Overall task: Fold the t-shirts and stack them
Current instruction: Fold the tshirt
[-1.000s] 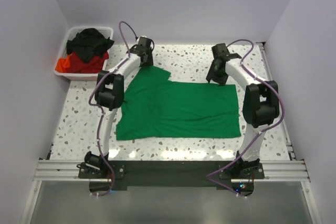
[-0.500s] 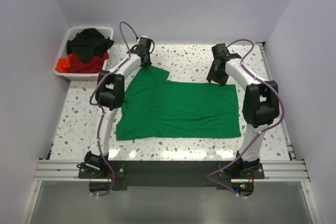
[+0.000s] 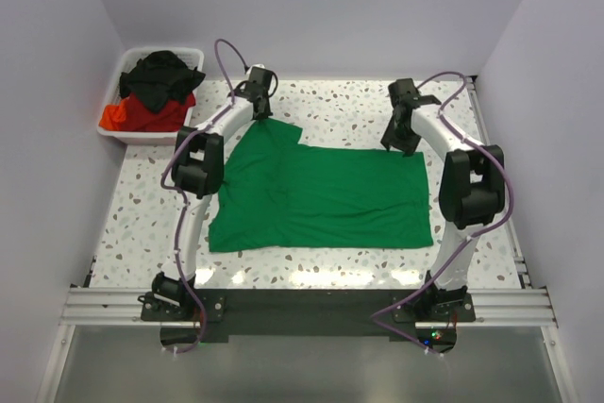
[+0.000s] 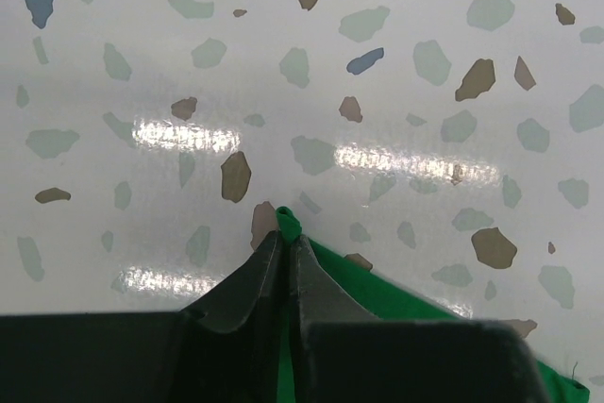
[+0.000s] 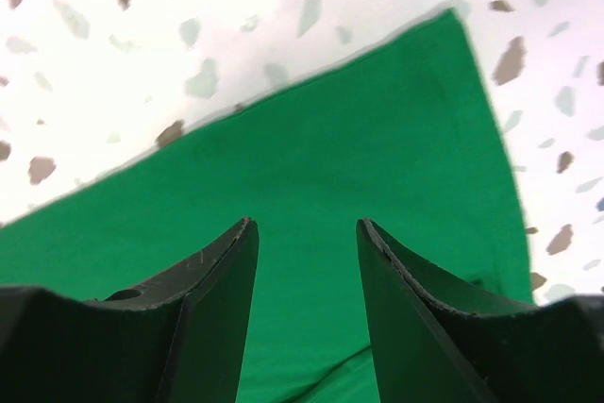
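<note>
Grip check, left tool (image 4: pixel 286 233): both fingers are pressed together, with a small nub of green cloth poking out past their tips. It reads as clamped narrow on the edge of the green t-shirt (image 3: pixel 321 195). The rest of that cloth runs back and to the right beneath the tool. Ahead of the tips there is only bare speckled desk (image 4: pixel 396 92). From above, this tool sits at the shirt's far left flap, probably a sleeve. Judgement: pinching right at the rim lets it lift that flap without dragging the body of the shirt.

Right tool (image 5: pixel 304 228): fingers stand apart at a moderate gap, with nothing between them. Green cloth lies directly below and ahead of it, and the shirt's corner shows ahead and to the right of the tips. The tips are held clear of the cloth. Judgement: it is lined up near the far right corner to take a matching grip, so both far corners can be carried toward the near edge together.

Shirt lies spread flat on the desk, reaching from one tool to the other, already folded in half lengthwise. Beyond and to the left of the left tool, well apart, a white bin (image 3: pixel 142 137) holds a black t-shirt (image 3: pixel 165 73) heaped on a red t-shirt (image 3: pixel 142 115). Both are parked there unfolded. Judgement: task is early, past the first fold of the first shirt.
</note>
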